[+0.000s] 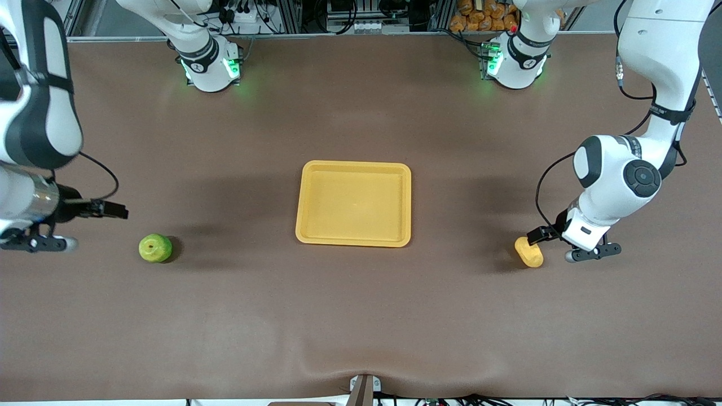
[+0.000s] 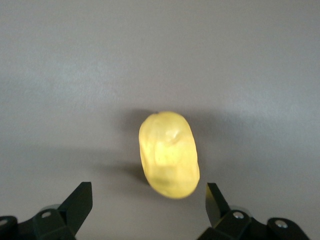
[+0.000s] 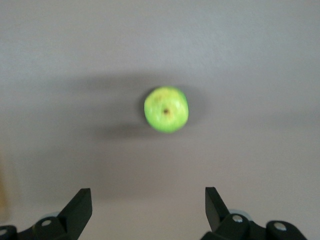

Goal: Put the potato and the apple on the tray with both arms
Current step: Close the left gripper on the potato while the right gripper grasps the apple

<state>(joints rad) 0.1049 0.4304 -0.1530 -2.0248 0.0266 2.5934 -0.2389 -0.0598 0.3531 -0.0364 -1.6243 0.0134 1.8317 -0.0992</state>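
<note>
- Two arms are at work, one at each end of the table, and neither has yet taken hold of its object.
- Left gripper (image 1: 555, 239): low beside the potato (image 1: 529, 252), at the left arm's end of the table. In the left wrist view its fingers (image 2: 77, 205) are spread wide, with the potato (image 2: 168, 153) lying on the table ahead of them and not yet between them.
- Right gripper (image 3: 148, 210): up in the air at the right arm's end, fingers parted and holding nothing. The apple (image 3: 166, 109) sits on the table ahead of it; the right wrist view shows the apple (image 1: 155, 248) resting stem dimple up.
- Risk, potato: a smooth oval lump is likely to squirt out or spin if the fingers close off-centre or across its rounded end.
- Risk, apple: a round fruit may roll away if one finger touches before the other.
- Risk, shared: both arms must reach one tray, so they could crowd each other over it.
- Tray (image 1: 354, 168): at mid-table between the two objects, well apart from each; nothing lies in it.
</note>
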